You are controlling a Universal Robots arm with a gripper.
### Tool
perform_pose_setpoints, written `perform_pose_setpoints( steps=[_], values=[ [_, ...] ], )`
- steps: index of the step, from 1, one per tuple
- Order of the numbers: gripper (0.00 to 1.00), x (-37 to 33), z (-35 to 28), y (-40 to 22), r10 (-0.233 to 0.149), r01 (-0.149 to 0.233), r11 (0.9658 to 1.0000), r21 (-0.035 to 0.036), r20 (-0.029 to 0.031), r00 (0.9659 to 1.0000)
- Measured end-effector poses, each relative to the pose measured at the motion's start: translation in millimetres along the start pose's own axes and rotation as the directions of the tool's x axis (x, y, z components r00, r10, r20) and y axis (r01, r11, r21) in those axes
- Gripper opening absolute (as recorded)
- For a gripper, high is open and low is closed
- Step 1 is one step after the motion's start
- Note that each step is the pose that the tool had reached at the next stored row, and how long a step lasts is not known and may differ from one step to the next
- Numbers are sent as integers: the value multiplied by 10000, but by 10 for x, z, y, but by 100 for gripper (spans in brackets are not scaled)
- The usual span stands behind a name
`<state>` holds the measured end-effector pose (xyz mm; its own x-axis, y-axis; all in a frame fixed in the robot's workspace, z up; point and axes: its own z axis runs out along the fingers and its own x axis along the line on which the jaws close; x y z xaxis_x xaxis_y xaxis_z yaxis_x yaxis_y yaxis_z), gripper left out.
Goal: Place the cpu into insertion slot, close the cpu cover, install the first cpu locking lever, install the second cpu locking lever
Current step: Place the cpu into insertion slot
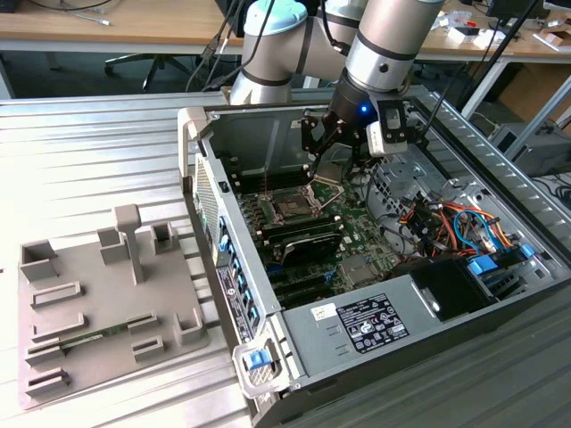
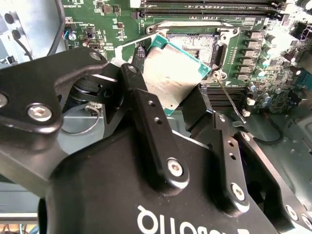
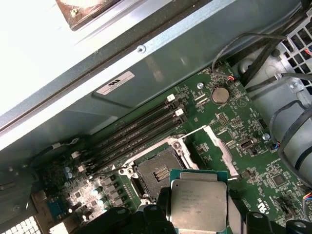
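Second wrist view is showing the gripper clamping its two black fingers on opposite edges of the cpu, holding it tilted in the air beside the open insertion slot. First wrist view is showing the cpu cover standing open beside that empty slot on the green motherboard.
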<state>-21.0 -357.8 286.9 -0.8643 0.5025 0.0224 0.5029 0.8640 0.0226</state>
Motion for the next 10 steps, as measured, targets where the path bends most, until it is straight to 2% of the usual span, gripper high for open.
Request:
perform_pose_setpoints(
  steps=[10],
  values=[
    [55,0,0,0,466,-466,9989,-10,10,9989]
  ],
)
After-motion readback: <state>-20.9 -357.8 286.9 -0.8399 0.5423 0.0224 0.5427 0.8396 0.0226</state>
